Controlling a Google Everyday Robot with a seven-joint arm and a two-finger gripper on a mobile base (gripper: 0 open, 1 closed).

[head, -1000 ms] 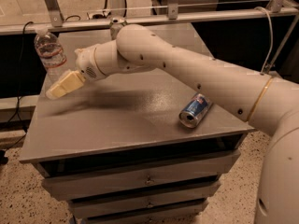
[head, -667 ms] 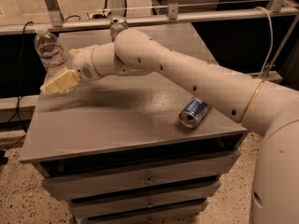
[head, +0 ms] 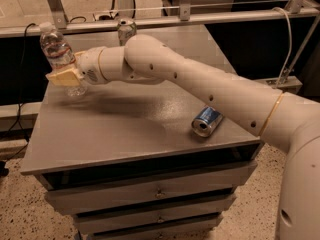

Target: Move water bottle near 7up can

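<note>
Over the grey drawer cabinet [head: 125, 134] the white arm [head: 200, 84] reaches to the middle of its left edge, where the water bottle [head: 56, 49] stands upright. The gripper [head: 65, 77] is against the bottle's lower half; whether it clasps it cannot be told. The blue can [head: 206, 121] lies by the cabinet's right front edge, the 7up can [head: 126, 30] stands at its far edge

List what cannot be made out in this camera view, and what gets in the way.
Bottle, lower part: camera view, mostly hidden behind the gripper at the middle of the table's left edge.
7up can, base: camera view, hidden by the arm.
Blue can, label: camera view, too small to read.
Robot body: camera view, cut off by the right edge.
</note>
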